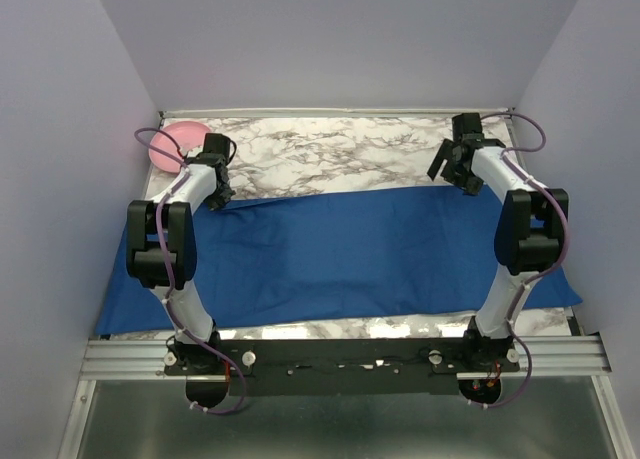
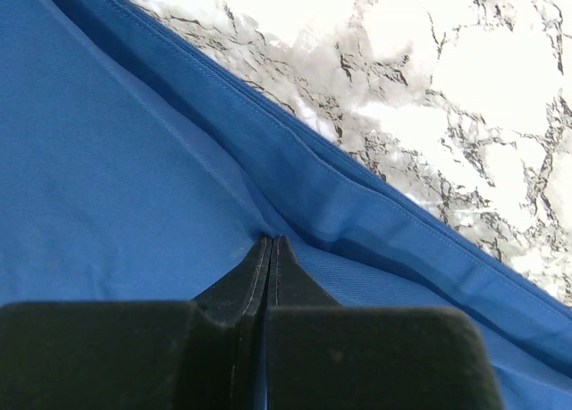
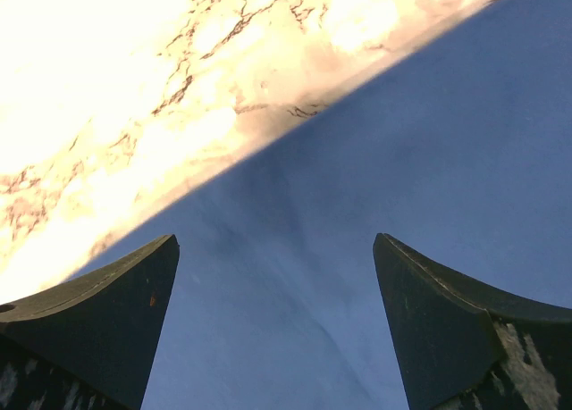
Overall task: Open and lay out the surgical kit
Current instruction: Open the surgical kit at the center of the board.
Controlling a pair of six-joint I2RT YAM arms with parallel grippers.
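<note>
My left tool [image 2: 271,242] pinches the far hem of the blue wrap [image 1: 350,249] at 10 o'clock; my right tool [image 3: 277,249] hangs released over it at 2. Long axis runs 9-to-3.

The left arm [image 1: 160,241] is folded at the elbow, with the forearm reaching forward and the wrist bent down. The left gripper [image 2: 270,240] has its jaws pressed together, and the cloth [image 2: 134,160] puckers in at their tips. The right arm [image 1: 528,231] stretches farther forward, wrist tipped down. The right gripper [image 3: 275,242] hangs with its jaws spread wide, and the cloth's edge lies below the gap.
</note>
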